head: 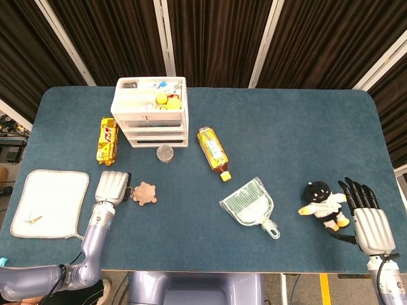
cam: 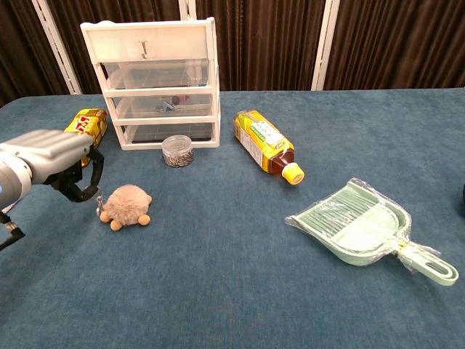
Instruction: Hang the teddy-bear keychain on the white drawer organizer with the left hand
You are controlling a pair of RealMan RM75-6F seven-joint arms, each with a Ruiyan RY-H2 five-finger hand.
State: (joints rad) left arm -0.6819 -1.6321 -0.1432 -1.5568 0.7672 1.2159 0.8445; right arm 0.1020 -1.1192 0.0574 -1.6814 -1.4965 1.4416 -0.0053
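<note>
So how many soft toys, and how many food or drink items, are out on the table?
Soft toys: 2 (teddy-bear keychain, black-headed doll)
Food or drink: 2 (yellow snack packet, bottle)
Total: 4

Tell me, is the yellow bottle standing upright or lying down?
Lying down. The yellow bottle rests on its side on the blue table, its cap pointing toward the green dustpan.
</note>
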